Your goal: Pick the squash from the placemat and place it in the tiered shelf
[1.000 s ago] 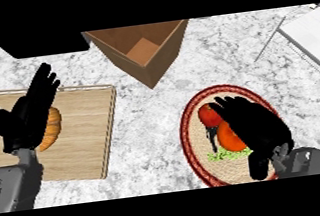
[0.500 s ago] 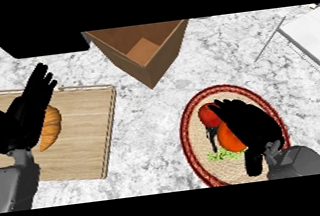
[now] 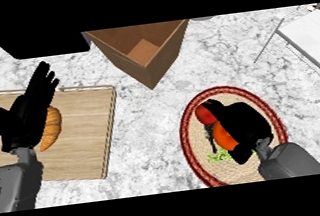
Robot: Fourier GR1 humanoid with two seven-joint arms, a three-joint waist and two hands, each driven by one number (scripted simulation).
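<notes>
The orange squash lies on the round woven placemat (image 3: pixel 197 148) with a dark red rim, at the lower right of the head view. My right hand (image 3: pixel 246 125) covers its right side, fingers curled round it, and hides much of it. A brown open-topped box stands at the top centre, apart from the mat. My left hand (image 3: pixel 23 116) stays open, fingers up, over the left side of the counter.
A wooden cutting board (image 3: pixel 84 134) lies at the left with a croissant (image 3: pixel 51 127) on it, partly behind my left hand. A black block (image 3: pixel 40 46) sits at the back left. A white slab (image 3: pixel 318 40) runs along the right edge.
My right hand has drawn in and come down a little over the squash, its fingers curling closer round it. The left hand has barely shifted.
</notes>
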